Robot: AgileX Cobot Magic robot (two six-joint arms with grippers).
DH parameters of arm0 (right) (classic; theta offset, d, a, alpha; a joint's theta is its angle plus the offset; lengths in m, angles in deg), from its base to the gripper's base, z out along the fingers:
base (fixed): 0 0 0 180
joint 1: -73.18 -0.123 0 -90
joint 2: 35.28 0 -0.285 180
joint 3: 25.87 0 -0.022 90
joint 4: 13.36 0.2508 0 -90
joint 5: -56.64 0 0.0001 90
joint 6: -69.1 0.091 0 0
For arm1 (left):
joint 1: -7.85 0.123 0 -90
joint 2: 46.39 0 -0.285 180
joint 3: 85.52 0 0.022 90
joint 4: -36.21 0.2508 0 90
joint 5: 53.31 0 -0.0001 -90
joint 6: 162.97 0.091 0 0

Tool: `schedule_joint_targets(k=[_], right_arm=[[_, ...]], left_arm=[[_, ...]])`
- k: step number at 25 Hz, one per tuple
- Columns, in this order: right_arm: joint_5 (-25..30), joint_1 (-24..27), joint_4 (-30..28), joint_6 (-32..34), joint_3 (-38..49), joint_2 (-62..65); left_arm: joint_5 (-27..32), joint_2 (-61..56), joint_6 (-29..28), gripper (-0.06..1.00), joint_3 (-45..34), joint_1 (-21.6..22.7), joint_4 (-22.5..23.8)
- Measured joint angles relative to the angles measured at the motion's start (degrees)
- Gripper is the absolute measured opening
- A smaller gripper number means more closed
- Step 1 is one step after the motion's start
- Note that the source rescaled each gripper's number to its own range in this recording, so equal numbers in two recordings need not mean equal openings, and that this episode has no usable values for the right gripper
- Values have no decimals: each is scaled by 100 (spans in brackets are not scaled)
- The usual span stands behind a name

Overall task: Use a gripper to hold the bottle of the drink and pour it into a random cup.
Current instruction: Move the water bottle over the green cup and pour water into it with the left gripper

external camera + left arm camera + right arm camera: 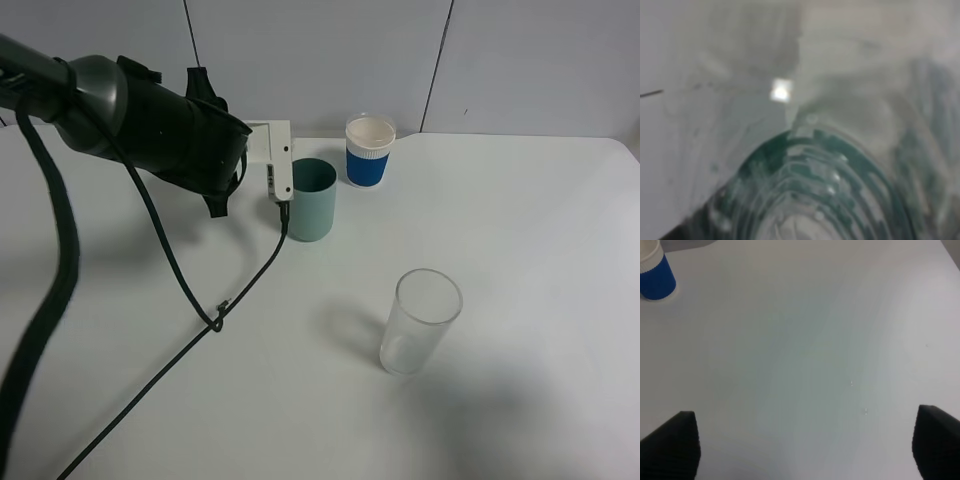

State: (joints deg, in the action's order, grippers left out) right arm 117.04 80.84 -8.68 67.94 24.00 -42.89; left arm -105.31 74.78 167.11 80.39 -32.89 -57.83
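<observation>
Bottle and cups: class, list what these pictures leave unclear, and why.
Bottle: hidden by the black arm in the high view; blurred, too close in the left wrist view.
Green cup: contents too dark to tell, high view.
Blue cup: cut off by the right wrist view's edge.

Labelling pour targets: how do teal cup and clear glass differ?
The teal cup is opaque and matte; the clear glass is see-through. The teal cup stands at the back near the white-and-blue cup; the clear glass stands alone, nearer the front. Both stand upright, open-topped.
</observation>
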Motion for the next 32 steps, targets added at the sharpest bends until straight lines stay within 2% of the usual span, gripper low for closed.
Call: schedule_joint_targets(k=[12, 19, 32], right_arm=[[0, 0, 0, 0, 0, 0], [0, 0, 0, 0, 0, 0], [0, 0, 0, 0, 0, 0]], left_arm=[[-34, 0, 43, 0, 0, -118, 176], [-94, 67, 257, 0, 259, -118, 56], [-84, 109, 367, 0, 266, -226, 26]])
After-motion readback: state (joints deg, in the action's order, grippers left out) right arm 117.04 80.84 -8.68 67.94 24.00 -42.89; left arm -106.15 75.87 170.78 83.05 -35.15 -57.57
